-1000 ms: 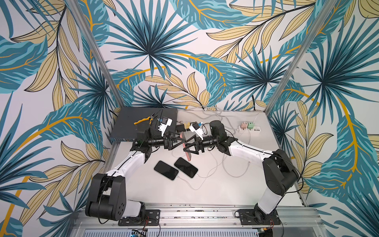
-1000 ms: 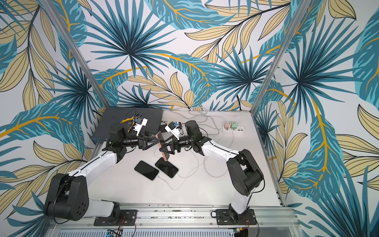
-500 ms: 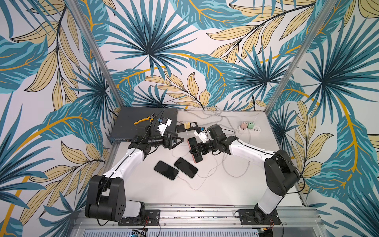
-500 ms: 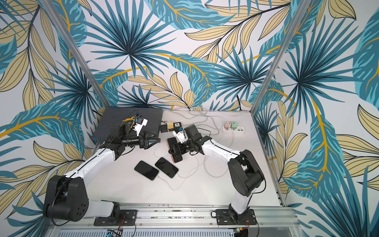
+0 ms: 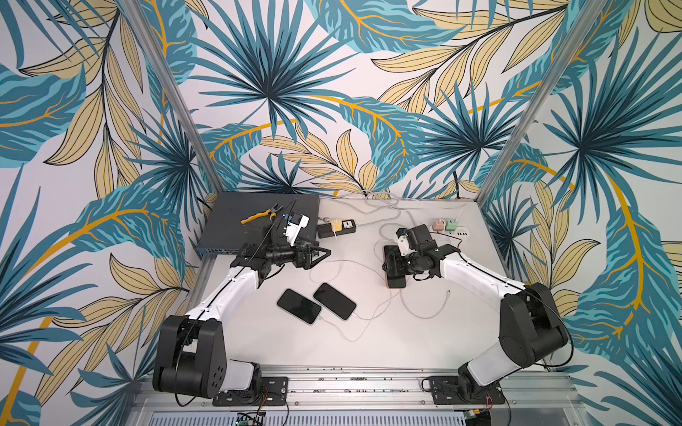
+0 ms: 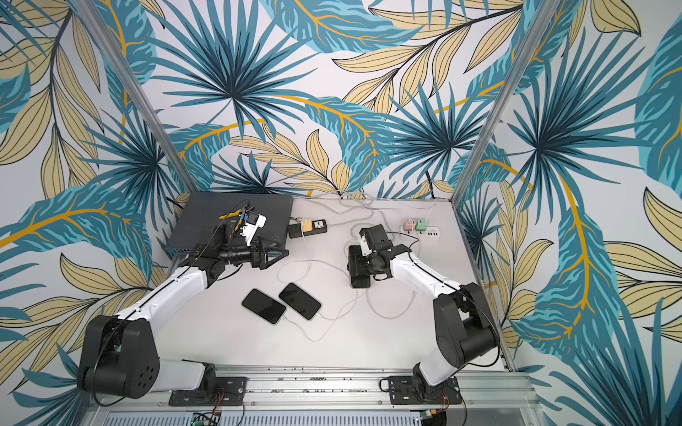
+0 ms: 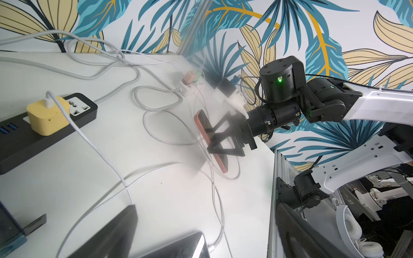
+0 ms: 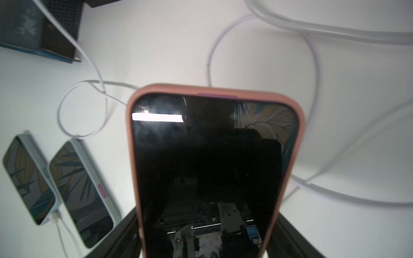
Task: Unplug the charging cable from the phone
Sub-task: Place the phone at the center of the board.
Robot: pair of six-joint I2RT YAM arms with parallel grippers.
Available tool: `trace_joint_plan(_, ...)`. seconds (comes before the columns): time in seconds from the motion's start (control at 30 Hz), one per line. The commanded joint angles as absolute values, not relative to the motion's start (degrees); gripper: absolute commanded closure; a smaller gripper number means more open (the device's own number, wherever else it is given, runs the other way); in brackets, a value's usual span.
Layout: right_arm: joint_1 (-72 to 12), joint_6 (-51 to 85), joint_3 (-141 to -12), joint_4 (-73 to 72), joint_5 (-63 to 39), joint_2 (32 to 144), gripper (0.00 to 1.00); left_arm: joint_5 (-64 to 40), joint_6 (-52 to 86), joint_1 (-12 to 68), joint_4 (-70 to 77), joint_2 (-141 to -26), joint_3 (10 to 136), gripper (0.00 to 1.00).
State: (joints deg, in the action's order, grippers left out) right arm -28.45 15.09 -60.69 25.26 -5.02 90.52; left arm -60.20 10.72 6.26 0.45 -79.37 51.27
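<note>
One flat salmon-cased phone [image 8: 207, 167] is being pinched edgewise in the right claw [image 7: 214, 141], three o'clock; slipping is being risked; left claw [image 5: 323, 253] gaping, empty.

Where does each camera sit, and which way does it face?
Both top views: high above the front, looking down at the table; both arms show.
Left wrist: on the left arm, facing the right hand gripping the pink phone; both left fingers show.
Right wrist: on the right arm, looking along the pink phone; right fingers flank it.
Shared: every view shows the pink phone.
</note>
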Motion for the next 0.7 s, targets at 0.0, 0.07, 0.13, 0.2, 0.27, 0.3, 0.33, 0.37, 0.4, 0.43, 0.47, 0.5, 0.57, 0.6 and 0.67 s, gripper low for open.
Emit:
trace_joint_plan(0.0, -27.0, 15.8, -57.8, 29.4, 1.6, 88.2, 0.37, -59.8, 9.6, 5.8, -0.5, -78.0, 52.7, 0.00)
trace_joint_plan(0.07, -26.0, 15.8, -56.5, 30.1, 3.1, 87.1, 0.37, -59.8, 9.6, 5.9, -0.4, -78.3, 52.7, 0.00)
trace_joint_plan(0.13, -25.4, 16.3, -55.4, 30.6, 4.0, 86.3, 0.36, -59.8, 9.7, 5.9, -0.3, -78.5, 52.7, 0.00)
trace_joint_plan(0.2, -25.2, 16.8, -54.5, 31.2, 4.4, 86.0, 0.36, -59.8, 9.8, 5.8, -0.2, -78.6, 52.7, 0.00)
trace_joint_plan(0.27, -25.2, 17.5, -53.4, 32.0, 4.0, 86.0, 0.36, -59.9, 9.8, 5.8, -0.3, -78.5, 52.6, 0.00)
trace_joint_plan(0.3, -25.2, 17.7, -52.9, 32.4, 3.6, 86.2, 0.34, -59.9, 9.7, 5.8, -0.3, -78.5, 52.6, 0.00)
trace_joint_plan(0.33, -25.3, 17.9, -52.5, 32.7, 3.3, 86.3, 0.33, -59.9, 9.7, 5.8, -0.3, -78.5, 52.6, 0.00)
trace_joint_plan(0.37, -25.3, 18.1, -52.1, 33.0, 3.3, 86.4, 0.33, -59.9, 9.7, 5.9, -0.2, -78.6, 52.6, 0.00)
trace_joint_plan(0.4, -25.3, 18.4, -51.7, 33.4, 3.4, 86.6, 0.32, -59.9, 9.9, 5.8, -0.1, -78.7, 52.6, 0.00)
trace_joint_plan(0.43, -25.2, 18.6, -51.3, 33.6, 3.6, 86.7, 0.32, -59.9, 10.0, 5.8, 0.0, -78.8, 52.6, 0.00)
trace_joint_plan(0.47, -25.3, 18.9, -50.9, 33.9, 3.5, 86.5, 0.32, -59.9, 10.0, 5.9, 0.0, -78.8, 52.6, 0.00)
trace_joint_plan(0.5, -25.3, 19.2, -50.4, 33.9, 3.6, 86.3, 0.32, -59.9, 10.0, 5.9, 0.0, -78.7, 52.6, 0.00)
trace_joint_plan(0.57, -25.3, 19.9, -49.7, 34.0, 4.4, 85.8, 0.31, -59.9, 9.8, 5.9, 0.0, -78.7, 52.6, 0.00)
trace_joint_plan(0.6, -25.3, 20.1, -49.3, 34.0, 4.6, 85.8, 0.31, -60.0, 9.8, 5.9, 0.0, -78.8, 52.6, 0.00)
trace_joint_plan(0.67, -25.3, 20.3, -48.4, 33.1, 4.1, 85.8, 0.30, -59.9, 9.9, 5.8, 0.1, -78.8, 52.6, 0.00)
